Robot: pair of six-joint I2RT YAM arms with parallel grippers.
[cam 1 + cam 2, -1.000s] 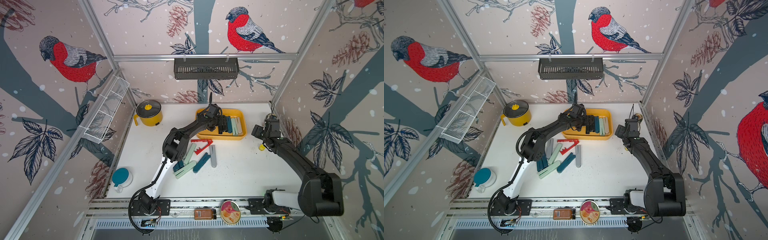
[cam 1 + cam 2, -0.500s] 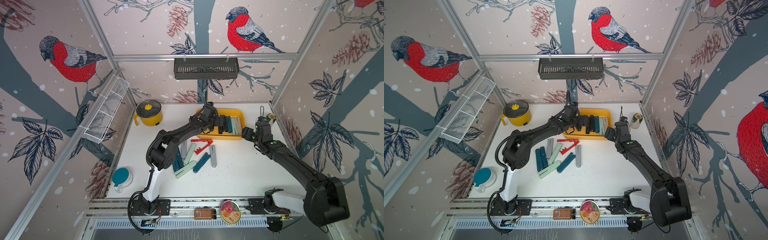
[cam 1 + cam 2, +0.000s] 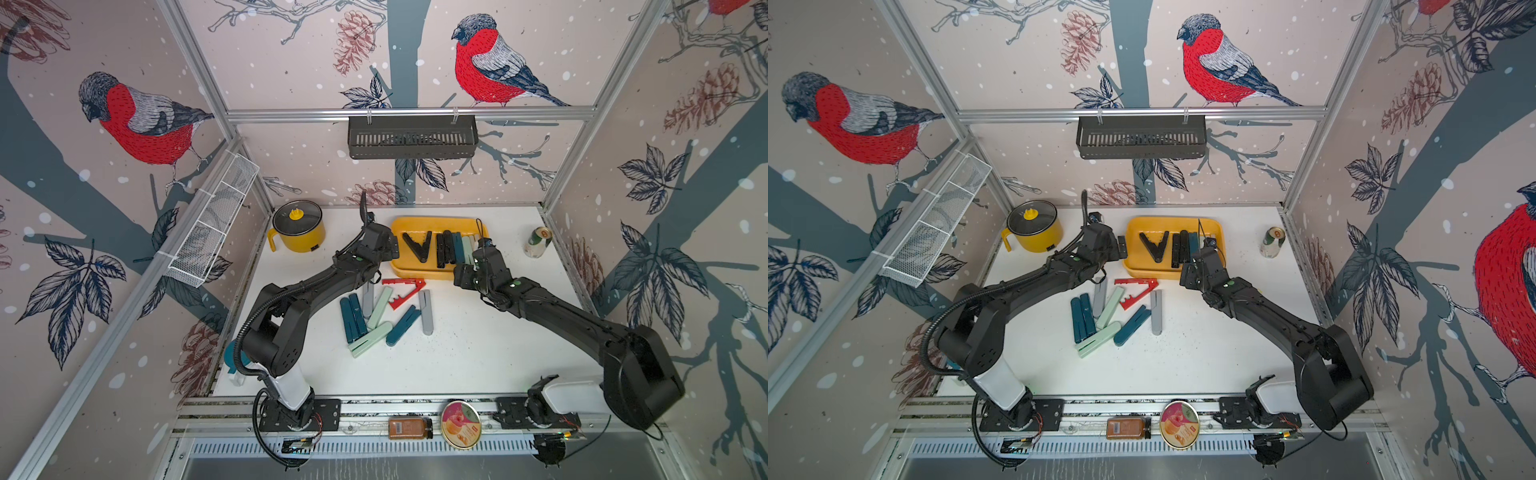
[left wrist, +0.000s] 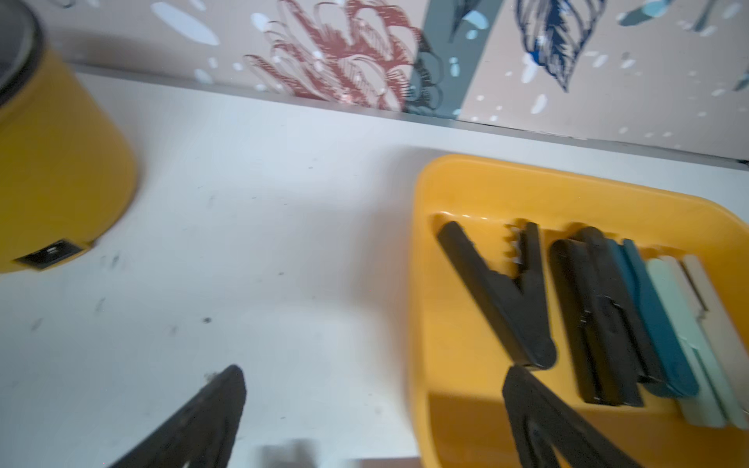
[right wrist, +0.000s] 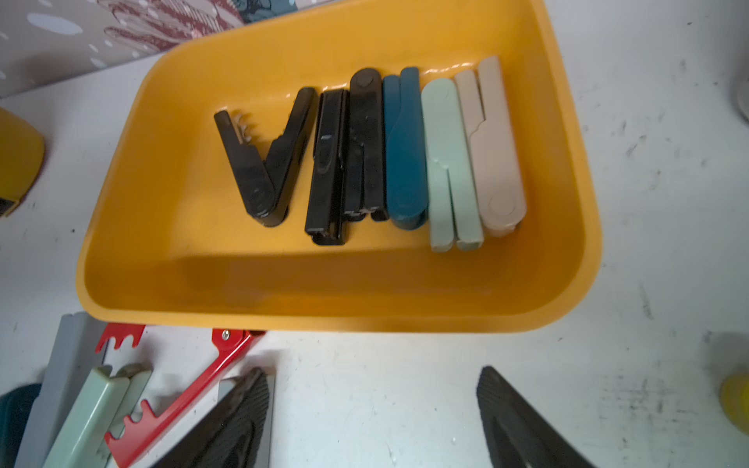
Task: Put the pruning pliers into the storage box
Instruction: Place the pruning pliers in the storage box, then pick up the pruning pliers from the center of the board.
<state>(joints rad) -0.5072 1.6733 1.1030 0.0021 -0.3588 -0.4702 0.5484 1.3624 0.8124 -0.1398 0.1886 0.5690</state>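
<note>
"What did the left gripper [image 4: 375,375] do?"
"It opened wide and slid back off the storage box [image 3: 436,222]. The black pliers [image 3: 417,247] lie inside now."
"And the right gripper [image 5: 373,377]?"
"It swung in beside the box."

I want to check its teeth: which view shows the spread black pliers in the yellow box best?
The right wrist view: the black pliers lie whole and sharp in the storage box, teeth clear on one arm. The left wrist view shows them whole but blurred. In both top views they are a small V, teeth unreadable.
</note>
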